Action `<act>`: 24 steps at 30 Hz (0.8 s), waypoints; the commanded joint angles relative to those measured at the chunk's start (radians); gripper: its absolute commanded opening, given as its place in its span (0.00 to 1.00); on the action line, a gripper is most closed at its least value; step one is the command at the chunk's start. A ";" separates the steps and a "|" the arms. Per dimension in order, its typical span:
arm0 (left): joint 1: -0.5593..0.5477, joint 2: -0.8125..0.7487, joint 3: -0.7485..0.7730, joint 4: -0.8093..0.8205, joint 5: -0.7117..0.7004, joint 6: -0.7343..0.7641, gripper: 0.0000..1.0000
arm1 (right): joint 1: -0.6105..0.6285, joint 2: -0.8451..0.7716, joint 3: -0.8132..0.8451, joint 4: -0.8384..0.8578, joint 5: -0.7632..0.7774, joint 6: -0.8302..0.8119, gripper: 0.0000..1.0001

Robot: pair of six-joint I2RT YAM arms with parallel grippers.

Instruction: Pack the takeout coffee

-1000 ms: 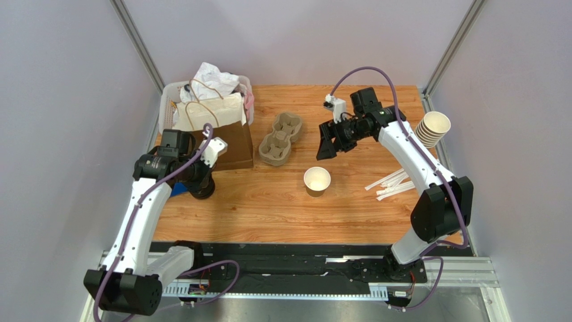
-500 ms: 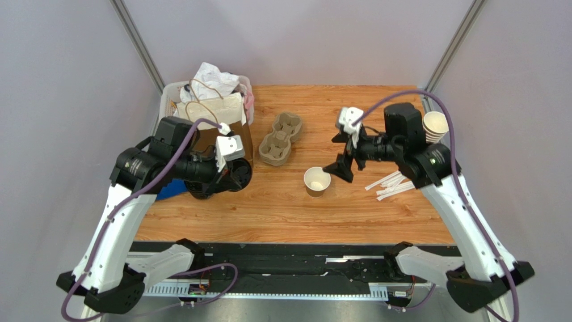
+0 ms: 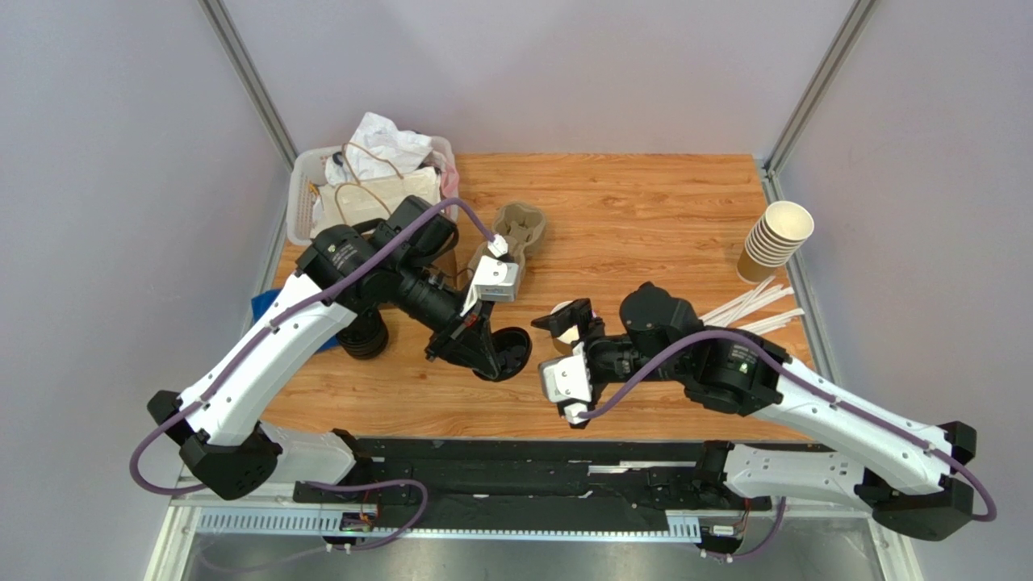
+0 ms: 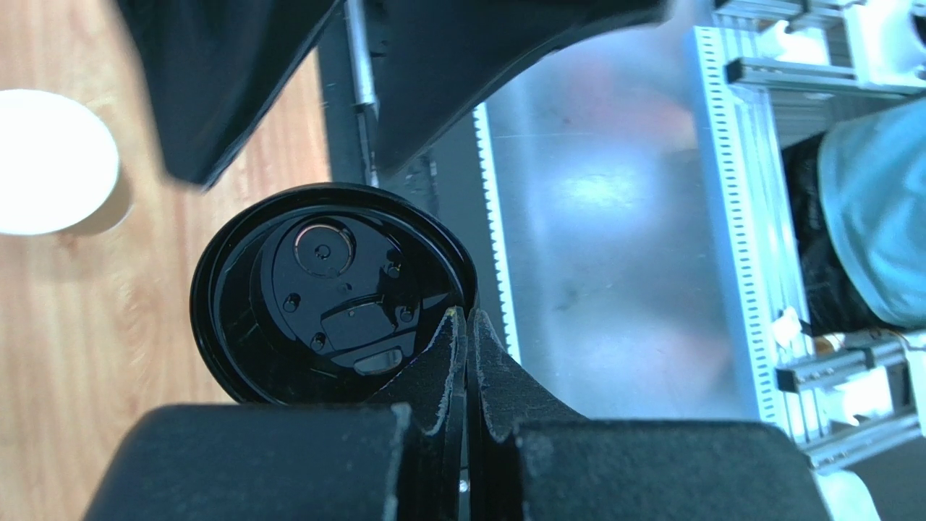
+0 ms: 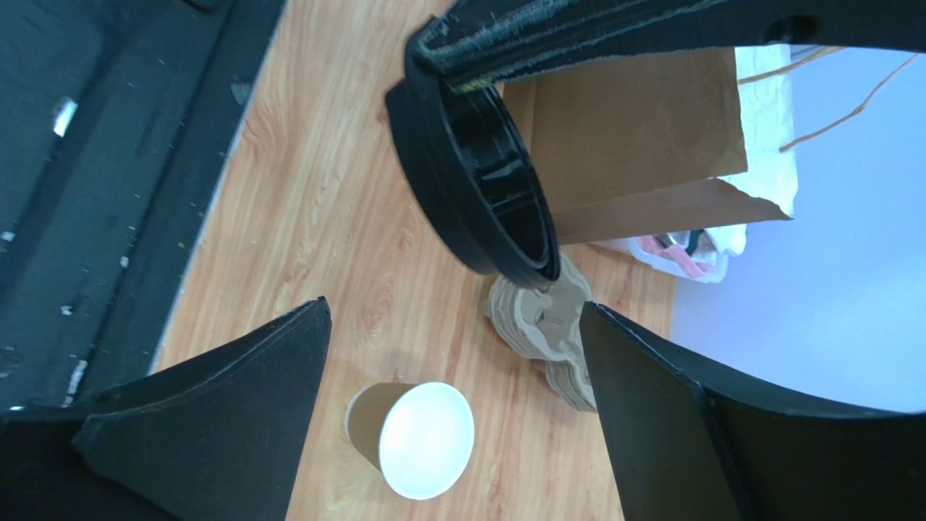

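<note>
My left fingers (image 4: 457, 353) are shut tight on the rim of the black lid (image 4: 326, 293). My right fingers (image 5: 245, 407) are wide open and hold nothing. They are close to the lid, well above the cup (image 5: 418, 440), which stands with no lid on the worktop (image 5: 326, 195). I think I should hold the cup steady, then lay the lid flat on it and press evenly.

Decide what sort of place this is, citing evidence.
Likely a robot lab cell staged as a takeout-coffee packing bench: wooden table between plain grey walls, with a stack of cream paper cups, a moulded brown pulp cup carrier and a brown paper bag.
</note>
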State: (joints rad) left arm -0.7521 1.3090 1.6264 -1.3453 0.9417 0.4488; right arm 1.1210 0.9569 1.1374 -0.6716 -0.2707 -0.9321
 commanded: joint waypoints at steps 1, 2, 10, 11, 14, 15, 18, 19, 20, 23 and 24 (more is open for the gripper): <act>-0.032 0.018 0.032 -0.115 0.091 0.002 0.00 | 0.036 0.011 -0.001 0.116 0.106 -0.068 0.91; -0.033 0.032 0.033 -0.120 0.097 0.007 0.00 | 0.042 0.014 -0.005 0.133 0.110 -0.068 0.89; -0.046 0.081 0.041 -0.130 0.154 0.019 0.00 | 0.128 0.023 -0.048 0.181 0.149 -0.129 0.72; -0.046 0.088 0.044 -0.130 0.157 0.019 0.00 | 0.134 0.022 -0.050 0.173 0.148 -0.135 0.67; -0.046 0.098 0.059 -0.129 0.154 0.031 0.00 | 0.166 0.002 -0.065 0.150 0.146 -0.171 0.37; -0.046 0.099 0.064 -0.126 0.152 0.031 0.00 | 0.174 -0.003 -0.080 0.152 0.159 -0.178 0.28; -0.046 0.099 0.078 -0.092 0.137 0.016 0.02 | 0.177 -0.004 -0.079 0.156 0.192 -0.153 0.00; -0.046 0.098 0.087 -0.071 0.122 0.011 0.14 | 0.177 0.002 -0.059 0.144 0.205 -0.105 0.00; -0.044 0.096 0.105 -0.069 0.073 0.022 0.24 | 0.177 0.006 -0.047 0.132 0.217 -0.073 0.00; -0.011 0.125 0.266 -0.068 -0.093 0.073 0.61 | 0.160 0.000 -0.013 0.093 0.268 0.080 0.00; 0.053 0.134 0.349 -0.045 -0.102 0.051 0.67 | 0.113 -0.003 -0.008 0.087 0.258 0.134 0.00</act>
State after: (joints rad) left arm -0.7872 1.4303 1.7664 -1.3735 0.9718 0.4744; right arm 1.2915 0.9726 1.0607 -0.5907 -0.0673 -1.0031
